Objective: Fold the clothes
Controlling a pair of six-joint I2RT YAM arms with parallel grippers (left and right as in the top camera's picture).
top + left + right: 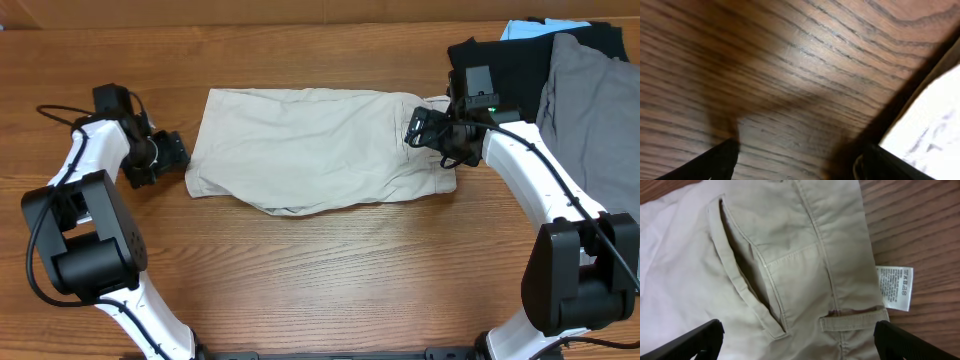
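Observation:
The beige khaki shorts lie folded lengthwise across the middle of the wooden table. My right gripper hovers over their waistband end, open and empty. In the right wrist view the shorts show a pocket slit, a belt loop and a white label, with my right gripper's fingers spread wide over the cloth. My left gripper sits just left of the leg end, open, over bare wood. The left wrist view shows my left gripper above the table, and the shorts' edge at the right.
A pile of other clothes lies at the back right corner: a black garment, grey shorts and a bit of light blue cloth. The right arm reaches along the pile's left edge.

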